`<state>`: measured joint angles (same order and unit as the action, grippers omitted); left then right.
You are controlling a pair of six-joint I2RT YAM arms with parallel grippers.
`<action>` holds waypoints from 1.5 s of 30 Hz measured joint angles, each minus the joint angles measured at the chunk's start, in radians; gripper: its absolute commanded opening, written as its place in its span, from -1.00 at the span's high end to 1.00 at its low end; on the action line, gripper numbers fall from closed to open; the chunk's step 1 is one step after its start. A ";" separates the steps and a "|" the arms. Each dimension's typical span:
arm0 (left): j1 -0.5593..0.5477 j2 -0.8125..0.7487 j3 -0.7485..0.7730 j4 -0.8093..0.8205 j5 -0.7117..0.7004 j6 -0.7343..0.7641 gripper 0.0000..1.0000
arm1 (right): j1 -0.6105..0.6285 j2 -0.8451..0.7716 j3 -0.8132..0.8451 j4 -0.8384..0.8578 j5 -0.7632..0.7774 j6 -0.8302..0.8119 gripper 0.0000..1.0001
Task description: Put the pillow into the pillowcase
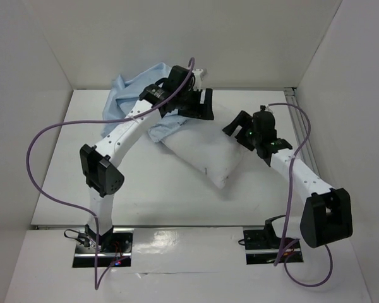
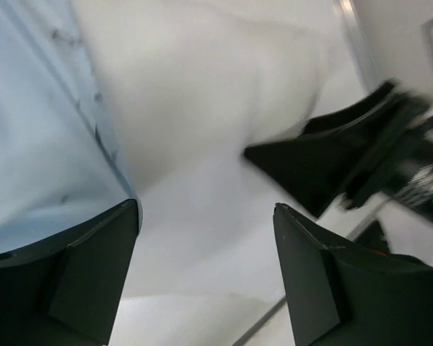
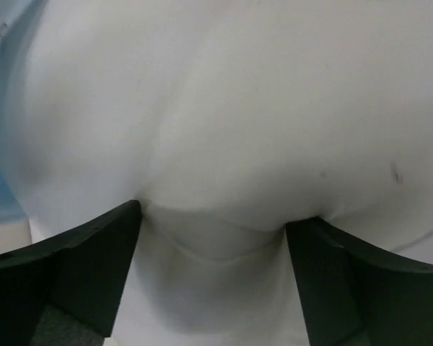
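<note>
The plump white pillow point(image 1: 205, 154) lies slanted across the middle of the table. The limp light-blue pillowcase point(image 1: 127, 89) is bunched at the back left, and a fold of it lies over the pillow's far left end. My left gripper point(image 1: 204, 105) hovers open above that end. In the left wrist view the left gripper point(image 2: 206, 238) has white pillow point(image 2: 195, 130) showing between its fingers and the pillowcase point(image 2: 36, 144) to the left. My right gripper point(image 1: 237, 130) is open at the pillow's right edge. In the right wrist view the right gripper point(image 3: 213, 238) straddles the bulging pillow point(image 3: 260, 108) seam.
White enclosure walls point(image 1: 44, 69) stand at the back and on both sides. A metal rail point(image 1: 301, 126) runs along the table's right side. Purple cables point(image 1: 44, 136) loop off both arms. My right gripper's black body point(image 2: 346, 155) appears in the left wrist view.
</note>
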<state>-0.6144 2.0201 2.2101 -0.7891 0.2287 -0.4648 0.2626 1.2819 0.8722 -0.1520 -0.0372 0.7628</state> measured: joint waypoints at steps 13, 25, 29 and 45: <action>0.069 -0.534 -0.732 0.163 -0.552 -0.038 -0.97 | -0.204 -0.120 0.150 -0.174 -0.032 -0.138 -1.00; -0.005 -0.405 -1.080 0.394 -0.812 -0.172 -0.92 | -0.204 -0.112 0.154 -0.224 -0.084 -0.167 -1.00; 0.032 -0.361 -1.080 0.491 -0.815 -0.168 -0.70 | -0.205 -0.111 0.154 -0.227 -0.090 -0.171 -1.00; 0.102 -0.267 -1.056 0.575 -0.783 -0.167 1.00 | -0.190 -0.083 0.155 -0.412 -0.338 -0.371 -1.00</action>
<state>-0.5121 1.7535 1.1542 -0.2138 -0.5541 -0.6319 0.0727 1.1992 1.0271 -0.5640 -0.3752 0.3920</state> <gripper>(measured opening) 0.120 0.999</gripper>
